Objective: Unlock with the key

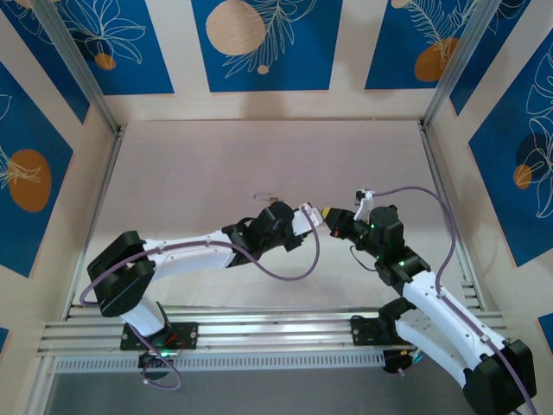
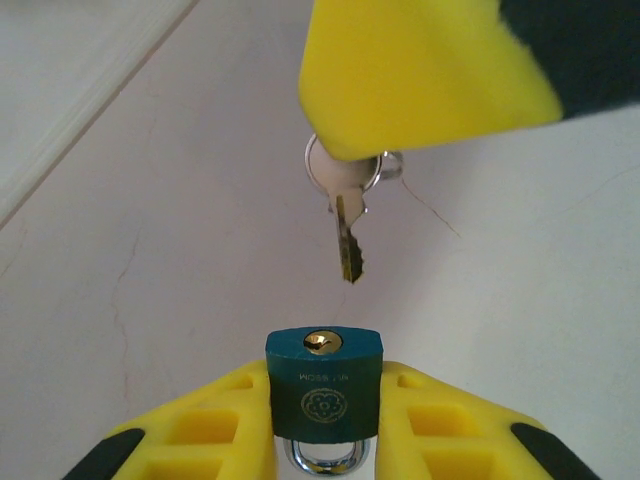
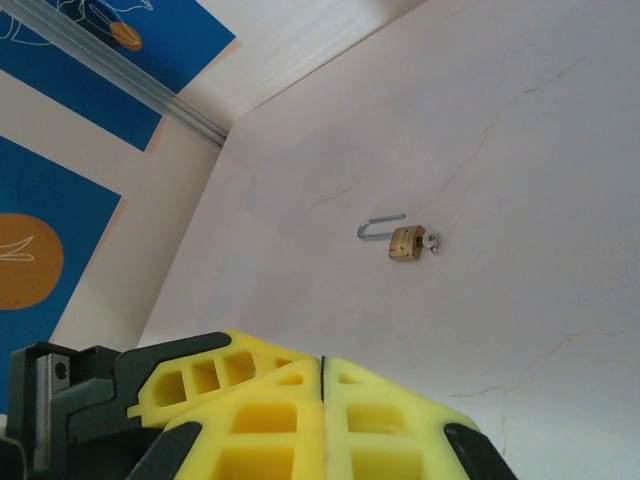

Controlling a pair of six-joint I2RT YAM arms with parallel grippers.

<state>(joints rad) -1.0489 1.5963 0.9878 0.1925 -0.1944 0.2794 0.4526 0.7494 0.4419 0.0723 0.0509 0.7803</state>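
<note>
Lab enclosure: aluminium rails (image 1: 259,324), printed panels (image 1: 259,43).

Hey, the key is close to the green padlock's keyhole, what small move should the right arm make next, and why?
Probably ease the key toward the keyhole, nudging it slightly left as seen in the left wrist view. Its tip points at the padlock but sits a little right of the keyhole with a gap between them, while the left fingers grip the padlock.
</note>
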